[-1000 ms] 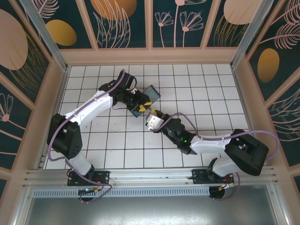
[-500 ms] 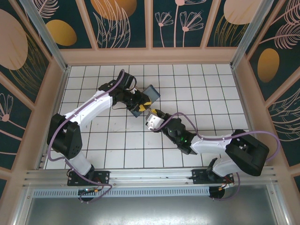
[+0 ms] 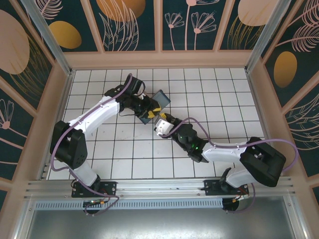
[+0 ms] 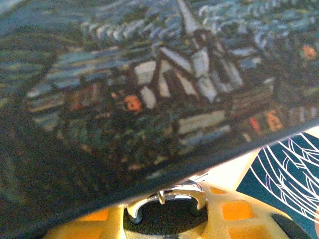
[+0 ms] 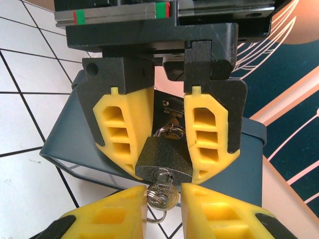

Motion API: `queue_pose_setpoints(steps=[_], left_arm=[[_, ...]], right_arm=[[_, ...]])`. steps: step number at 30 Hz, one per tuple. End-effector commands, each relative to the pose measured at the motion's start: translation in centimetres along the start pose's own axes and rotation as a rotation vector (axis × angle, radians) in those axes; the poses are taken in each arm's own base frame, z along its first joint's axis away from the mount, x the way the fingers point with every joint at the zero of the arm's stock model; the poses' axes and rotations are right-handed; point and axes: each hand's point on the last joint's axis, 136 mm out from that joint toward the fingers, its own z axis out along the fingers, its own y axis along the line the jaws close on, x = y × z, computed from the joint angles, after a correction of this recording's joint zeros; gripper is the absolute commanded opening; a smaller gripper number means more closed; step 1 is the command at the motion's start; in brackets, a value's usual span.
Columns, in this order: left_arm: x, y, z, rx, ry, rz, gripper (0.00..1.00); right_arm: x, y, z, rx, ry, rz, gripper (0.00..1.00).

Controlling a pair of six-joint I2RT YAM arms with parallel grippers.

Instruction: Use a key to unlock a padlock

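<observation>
Clearly, the left gripper [image 5: 164, 149] has the padlock [image 5: 163, 162]: its two yellow fingers [image 5: 122, 124] are closed against the sides of the dark grey body and hold it with the keyhole end turned toward the right wrist camera. We see the thin silver shackle [image 5: 170, 132] rising behind the body, between those fingers. The key [image 5: 160, 191] sits in the keyhole, its small silvery head sticking out with a wire ring looped through it. The right gripper [image 5: 163, 201] has its fingertips on either side of that head, only narrowly apart. They merely flank the key and do not pinch it. Just behind the padlock is the painted tin box [image 5: 60, 142], held up above the white tiled floor [image 5: 30, 74]. From above, both grippers meet beside that box, near the middle of the floor.
</observation>
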Motion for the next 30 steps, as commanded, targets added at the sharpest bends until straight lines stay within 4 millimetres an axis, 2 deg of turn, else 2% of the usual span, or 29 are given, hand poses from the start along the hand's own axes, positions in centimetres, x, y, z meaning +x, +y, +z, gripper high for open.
queue_pose_setpoints(steps=[1, 8, 14, 21, 30], left_arm=[[0.5, -1.5, -1.3, 0.052, -0.002, 0.029, 0.13], [0.6, -1.8, -1.2, 0.061, 0.009, 0.029, 0.13], [0.5, -2.1, -1.2, 0.064, 0.012, 0.033, 0.13], [0.5, -2.7, -1.4, 0.072, 0.013, 0.044, 0.13], [0.7, -2.8, -1.7, 0.083, 0.011, 0.047, 0.13]], right_arm=[[-1.9, -1.6, 0.8, 0.045, -0.054, 0.003, 0.24], [-1.1, -1.1, 0.4, 0.024, -0.035, -0.016, 0.25], [0.5, -1.0, 0.2, 0.024, 0.022, -0.058, 0.26], [1.5, -0.3, 0.6, 0.003, 0.054, -0.111, 0.26], [0.9, -0.9, 1.5, 0.017, 0.038, -0.136, 0.22]])
